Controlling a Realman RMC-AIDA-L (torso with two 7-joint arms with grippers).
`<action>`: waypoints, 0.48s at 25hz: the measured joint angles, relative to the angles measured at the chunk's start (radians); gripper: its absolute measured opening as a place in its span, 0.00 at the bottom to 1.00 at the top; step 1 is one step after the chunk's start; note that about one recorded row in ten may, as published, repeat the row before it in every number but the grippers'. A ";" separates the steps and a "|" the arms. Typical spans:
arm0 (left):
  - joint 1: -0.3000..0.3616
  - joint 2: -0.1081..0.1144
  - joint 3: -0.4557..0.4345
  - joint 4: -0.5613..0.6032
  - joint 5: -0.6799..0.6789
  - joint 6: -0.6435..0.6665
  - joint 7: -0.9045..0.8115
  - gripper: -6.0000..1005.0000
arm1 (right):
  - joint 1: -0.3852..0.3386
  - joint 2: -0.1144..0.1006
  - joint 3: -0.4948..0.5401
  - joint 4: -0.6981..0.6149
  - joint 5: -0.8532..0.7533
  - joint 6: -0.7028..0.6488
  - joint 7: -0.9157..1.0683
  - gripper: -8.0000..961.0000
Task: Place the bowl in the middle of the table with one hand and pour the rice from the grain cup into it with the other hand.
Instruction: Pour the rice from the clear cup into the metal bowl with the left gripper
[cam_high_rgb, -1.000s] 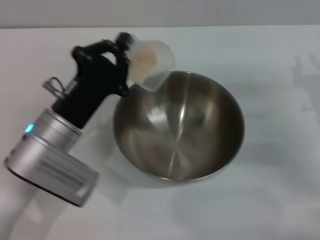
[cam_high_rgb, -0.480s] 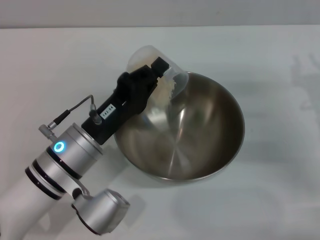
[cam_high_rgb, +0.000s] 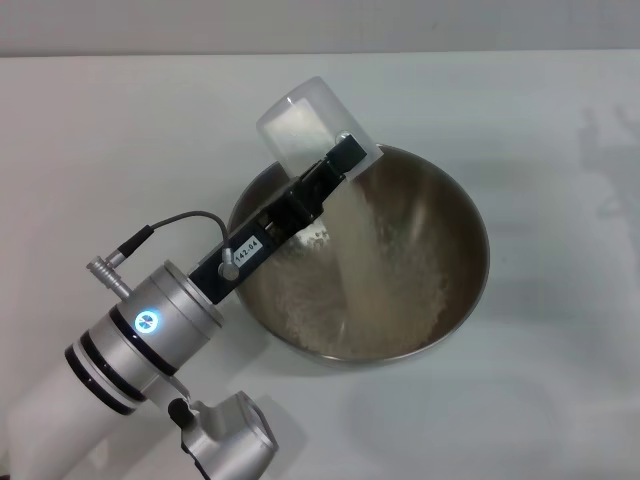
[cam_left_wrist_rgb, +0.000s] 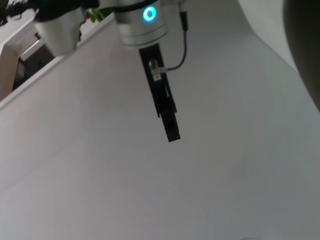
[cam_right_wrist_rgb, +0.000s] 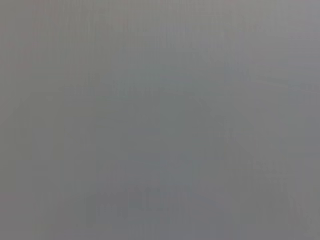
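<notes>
White bench (cam_high_rgb: 540, 400) fills the head view, and on it, about the middle, sits your bowl (cam_high_rgb: 455, 205), so judge the placing step done; your left pincer (cam_high_rgb: 315, 190) reaches in from the near left, clenched on the cup (cam_high_rgb: 300, 130), which is tipped far over with its mouth above the bowl's far-left rim and its base pointing up and away; rice (cam_high_rgb: 362, 270) falls from it in a pale stream and spreads over the bottom of the bowl, with a whitish patch showing in the upturned end of the cup, which I take for grains not yet out; the pouring step is in hand, likely past its middle; the right pincer is not in the head view, and its wrist camera shows only flat grey; the left wrist view shows bare bench and the right arm's dark finger, nothing of the cup; next, I judge, you should hold the tilt with the mouth inside the rim until the stream stops, then right the cup and carry it clear of the bowl; mind grains skipping over the near rim.
</notes>
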 joint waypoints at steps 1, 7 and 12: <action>0.000 0.000 0.000 0.000 0.000 0.000 0.000 0.05 | 0.000 0.000 0.000 0.000 0.000 0.000 0.000 0.40; -0.004 0.000 0.010 0.004 0.001 -0.001 0.072 0.06 | 0.001 0.000 0.000 0.000 0.000 0.000 0.000 0.40; 0.000 0.000 0.007 0.001 -0.005 -0.002 0.054 0.06 | 0.001 0.000 0.000 0.000 0.000 0.000 0.000 0.40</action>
